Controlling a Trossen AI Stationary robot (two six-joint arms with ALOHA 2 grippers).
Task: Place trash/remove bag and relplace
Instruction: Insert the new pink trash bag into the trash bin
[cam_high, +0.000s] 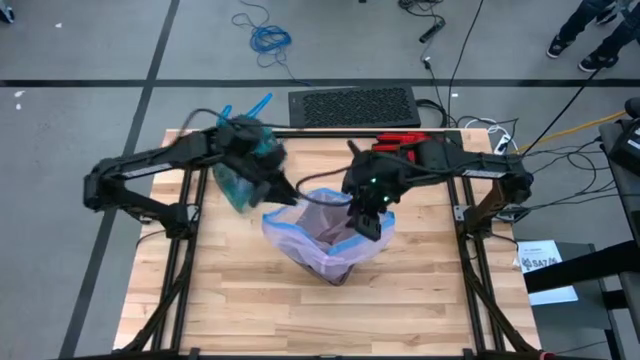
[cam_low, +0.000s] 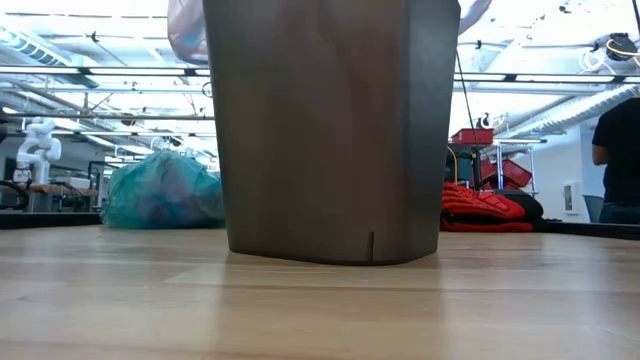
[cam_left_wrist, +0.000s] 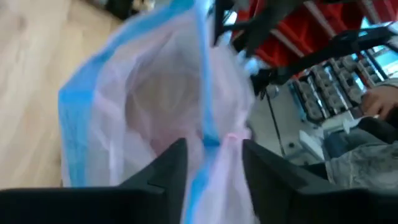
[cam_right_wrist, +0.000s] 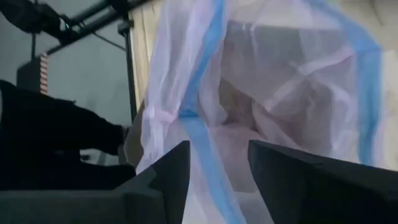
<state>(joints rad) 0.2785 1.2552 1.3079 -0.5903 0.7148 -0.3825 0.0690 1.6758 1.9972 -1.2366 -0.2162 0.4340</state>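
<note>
The pale pink replacement bag (cam_high: 330, 235) with its blue strip is draped over the grey bin (cam_low: 330, 130) at mid-table, its mouth open upward. My left gripper (cam_high: 290, 193) is at the mouth's left side and my right gripper (cam_high: 368, 224) is at its right side, each part open around the rim. The filled teal-green bag (cam_high: 240, 170) rests on its underside on the table's far left part, under my left arm; it also shows in the low view (cam_low: 160, 190). No loose trash scraps are in view. My left gripper (cam_left_wrist: 213, 155) is closing on the pink bag's blue-striped rim (cam_left_wrist: 210, 134) between its two fingers, coming slanting down from the table's left. The film fans out wide beyond the fingers over the bin. My right gripper (cam_right_wrist: 217, 158) is part open, with the blue-striped rim (cam_right_wrist: 198, 127) on the bag's right side between its fingers, coming from above and from the right. The film spreads out past the fingers, with the bag's hollow showing behind.
A red glove (cam_high: 400, 145) lies at the table's far right, behind the bin (cam_low: 485, 210). A black mat (cam_high: 355, 105) and cables lie on the floor beyond the far edge. A person (cam_low: 620, 150) stands at the right of the room. Bare wood lies along the near edge (cam_high: 330, 320).
</note>
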